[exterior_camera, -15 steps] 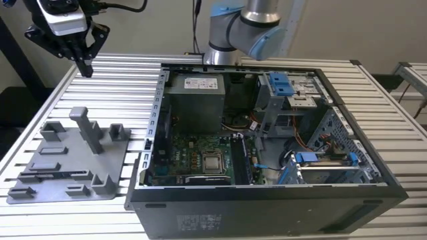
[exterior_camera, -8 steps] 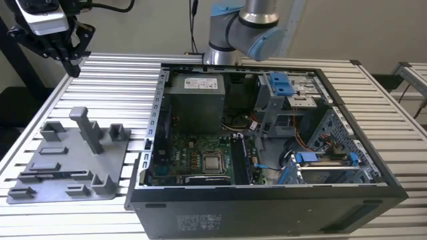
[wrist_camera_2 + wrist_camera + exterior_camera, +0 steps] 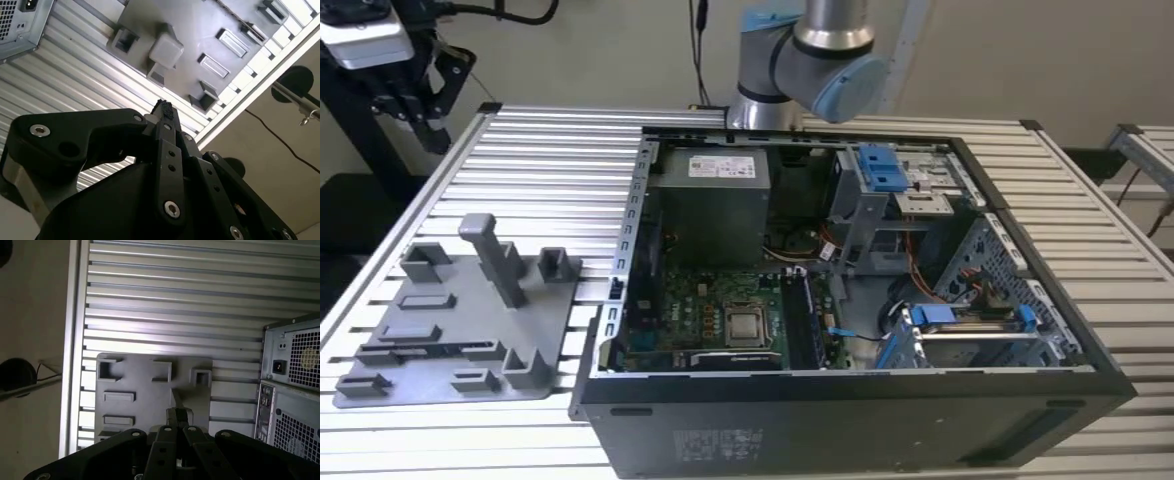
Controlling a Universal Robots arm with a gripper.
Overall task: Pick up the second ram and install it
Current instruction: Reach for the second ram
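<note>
Nearest, we are viewing the open computer case point(image 3: 854, 420), its motherboard point(image 3: 707, 320) exposed. At the exterior view's left, a gray fixture tray point(image 3: 454, 385) is lying on the slatted table point(image 3: 547, 170). Farther back, the gripper point(image 3: 430, 130) is hovering above the table's far left, jaws drawn together with no gap showing. We cannot tell where the second ram is sitting.
</note>
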